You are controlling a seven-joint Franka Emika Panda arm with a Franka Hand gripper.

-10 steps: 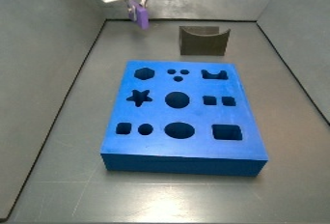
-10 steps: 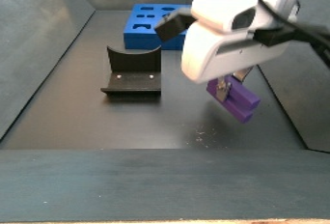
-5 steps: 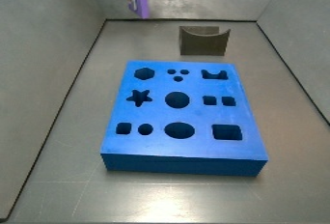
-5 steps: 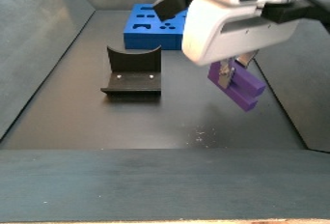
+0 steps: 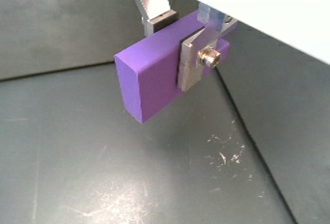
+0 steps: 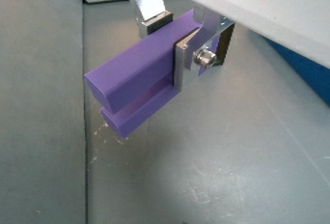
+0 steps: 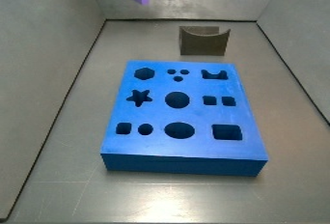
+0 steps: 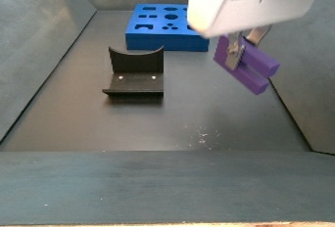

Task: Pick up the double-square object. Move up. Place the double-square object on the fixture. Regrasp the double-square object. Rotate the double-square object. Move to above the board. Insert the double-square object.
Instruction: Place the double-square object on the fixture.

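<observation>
One gripper [image 8: 236,51] clamps one double-square object [image 8: 249,65] above the floor; one fixture [image 8: 133,74], one board [image 7: 183,117].

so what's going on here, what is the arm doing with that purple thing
The gripper is shut on the double-square object and holds it in the air, well clear of the grey floor. Both wrist views show the silver fingers clamping the purple block near one end. The fixture stands empty on the floor, off to one side of the block, and the blue board lies beyond it with all its holes unfilled. Nothing has been placed yet.
</observation>
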